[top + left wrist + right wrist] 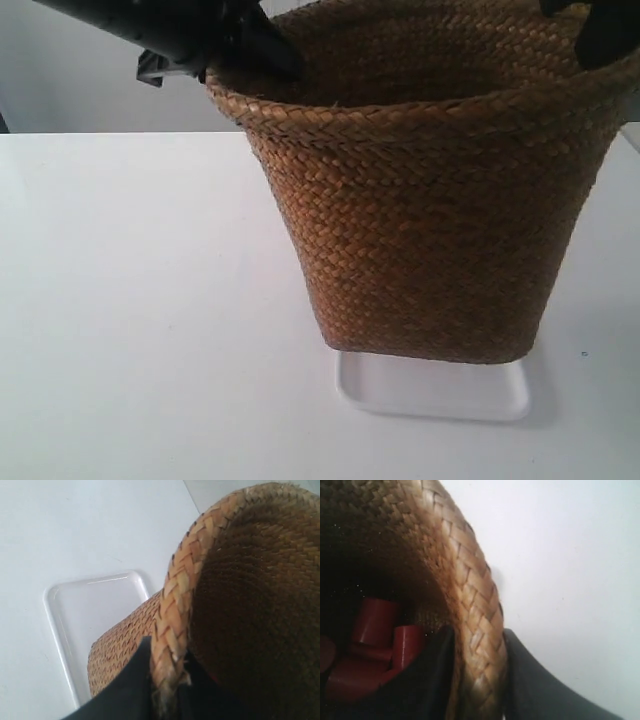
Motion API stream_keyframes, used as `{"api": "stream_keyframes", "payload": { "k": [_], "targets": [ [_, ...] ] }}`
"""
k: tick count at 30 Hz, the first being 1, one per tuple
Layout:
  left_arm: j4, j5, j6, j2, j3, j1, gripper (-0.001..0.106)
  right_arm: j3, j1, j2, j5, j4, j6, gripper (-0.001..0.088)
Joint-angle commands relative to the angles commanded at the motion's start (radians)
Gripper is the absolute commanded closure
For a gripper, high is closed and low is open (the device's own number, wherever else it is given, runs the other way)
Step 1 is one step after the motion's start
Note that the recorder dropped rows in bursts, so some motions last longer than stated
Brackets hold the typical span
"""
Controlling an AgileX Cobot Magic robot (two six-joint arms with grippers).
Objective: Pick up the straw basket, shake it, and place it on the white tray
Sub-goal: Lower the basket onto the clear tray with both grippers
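Note:
The straw basket (430, 210) fills the middle and right of the exterior view, upright, its base over the white tray (440, 392); I cannot tell whether it touches. My left gripper (167, 667) is shut on the basket's braided rim (172, 615), one finger outside and one inside. In the left wrist view the white tray (65, 620) lies below the basket's base. My right gripper (477, 655) is shut on the opposite rim (470, 595) of the basket. The arm at the exterior view's left (200, 35) meets the rim there.
Several dark red cylindrical pieces (375, 640) lie at the bottom inside the basket. The white tabletop (140, 300) spreads to the left of the basket and tray. A pale wall runs behind the table.

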Motion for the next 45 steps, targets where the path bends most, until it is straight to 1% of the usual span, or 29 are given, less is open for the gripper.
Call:
{"api": "stream_keyframes", "payload": {
  "k": [5,9,15,19,21,24,29,33,35,36,37,38,39,40,41,42,43,45],
  "targets": [
    [0.006,-0.064,0.04,0.049,0.0,-0.041,0.105,0.058,-0.012,0.019,-0.051,0.0,0.0,0.0868],
    [0.01,-0.112,0.057,0.074,0.0,-0.058,0.105,0.062,-0.012,0.074,-0.062,-0.002,0.0,0.0868],
    [0.027,-0.143,0.087,0.118,0.0,-0.059,0.105,0.062,-0.012,0.138,-0.085,-0.002,0.002,0.0868],
    [-0.025,-0.153,0.087,0.148,0.0,-0.059,0.105,0.062,-0.012,0.16,-0.103,-0.024,0.002,0.0868],
    [-0.022,-0.155,0.094,0.161,0.0,-0.059,0.105,0.062,-0.012,0.169,-0.11,-0.039,0.002,0.0868],
    [-0.018,-0.152,0.15,0.183,0.0,-0.059,0.105,0.062,-0.012,0.188,-0.114,-0.043,0.002,0.0868],
    [-0.018,-0.15,0.167,0.196,0.0,-0.059,0.105,0.062,-0.012,0.228,-0.102,-0.046,-0.02,0.0868],
    [-0.018,-0.155,0.227,0.196,0.0,-0.059,0.105,0.062,-0.012,0.245,-0.114,-0.048,-0.02,0.0868],
    [-0.018,-0.137,0.227,0.2,0.0,-0.059,0.105,0.062,-0.012,0.255,-0.119,-0.048,-0.029,0.0829],
    [-0.018,-0.121,0.229,0.205,0.0,-0.059,0.104,0.062,-0.012,0.259,-0.119,-0.046,-0.029,0.0734],
    [-0.018,-0.111,0.229,0.207,0.0,-0.059,0.101,0.062,-0.012,0.261,-0.119,-0.046,-0.029,0.067],
    [-0.018,-0.098,0.237,0.208,0.0,-0.059,0.091,0.062,-0.012,0.261,-0.119,-0.046,-0.029,0.0522],
    [-0.018,-0.1,0.239,0.208,0.0,-0.059,0.083,0.062,-0.012,0.261,-0.117,-0.046,-0.029,0.0422],
    [-0.018,-0.1,0.239,0.208,0.0,-0.059,0.074,0.062,-0.012,0.261,-0.117,-0.046,-0.029,0.0342],
    [-0.018,-0.1,0.239,0.208,0.0,-0.059,0.066,0.062,-0.012,0.261,-0.113,-0.046,-0.027,0.0293],
    [-0.018,-0.1,0.239,0.208,0.0,-0.059,0.059,0.062,-0.012,0.261,-0.106,-0.046,-0.027,0.0277],
    [-0.02,-0.096,0.239,0.208,0.0,-0.059,0.053,0.062,-0.012,0.261,-0.099,-0.046,-0.027,0.0277],
    [-0.025,-0.085,0.239,0.199,0.0,-0.059,0.047,0.062,-0.012,0.241,-0.097,-0.048,-0.027,0.0277]
  ]
}}
